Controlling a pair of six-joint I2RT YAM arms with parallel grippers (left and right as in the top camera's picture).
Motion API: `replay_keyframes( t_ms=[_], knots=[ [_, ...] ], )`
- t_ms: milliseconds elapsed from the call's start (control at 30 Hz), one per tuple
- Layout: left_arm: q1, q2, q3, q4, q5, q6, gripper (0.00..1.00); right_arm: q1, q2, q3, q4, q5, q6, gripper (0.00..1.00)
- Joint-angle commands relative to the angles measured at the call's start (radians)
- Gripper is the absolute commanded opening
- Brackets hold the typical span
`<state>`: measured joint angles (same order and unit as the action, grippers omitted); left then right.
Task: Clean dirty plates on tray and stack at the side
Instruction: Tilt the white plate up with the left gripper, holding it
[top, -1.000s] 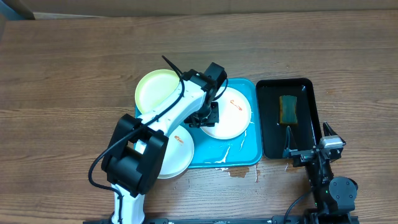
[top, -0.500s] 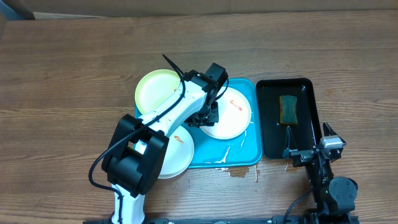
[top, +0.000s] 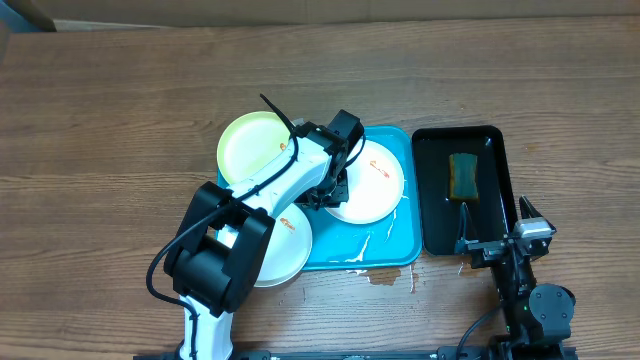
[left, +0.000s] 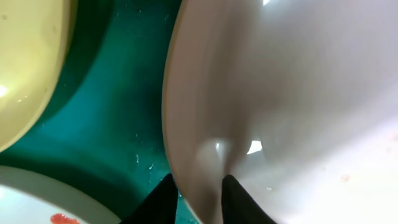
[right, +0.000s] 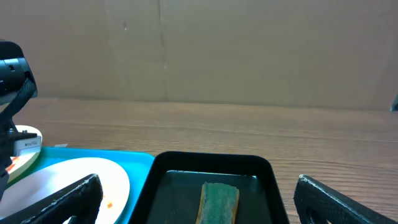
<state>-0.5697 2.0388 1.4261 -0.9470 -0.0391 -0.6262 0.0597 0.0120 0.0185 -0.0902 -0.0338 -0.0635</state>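
Left claw narrowed, plate rim inside, not yet pinched

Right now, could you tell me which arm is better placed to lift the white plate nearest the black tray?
Left. The left gripper straddles the white plate's rim on the turquoise tray; the right gripper sits open by the black tray, away from it.
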Motion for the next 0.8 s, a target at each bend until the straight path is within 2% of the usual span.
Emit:
replay_keyframes(
  t_ms=[0,167,367,767],
  knots=[
    [-0.002,0.016,-0.005,0.018,-0.021,0.016,0.17,-0.001,-0.008,-0.011,0.006,0.007,-0.005,1.0],
    [0.009,0.016,-0.004,0.026,-0.025,0.084,0.08,-0.001,-0.008,-0.011,0.006,0.007,-0.005,1.0],
    [0.027,0.016,-0.004,0.029,-0.092,0.125,0.08,-0.001,-0.008,-0.011,0.006,0.007,-0.005,1.0],
    [0.059,0.016,-0.004,0.036,-0.098,0.124,0.09,-0.001,-0.008,-0.011,0.006,0.007,-0.005,1.0]
  ],
)
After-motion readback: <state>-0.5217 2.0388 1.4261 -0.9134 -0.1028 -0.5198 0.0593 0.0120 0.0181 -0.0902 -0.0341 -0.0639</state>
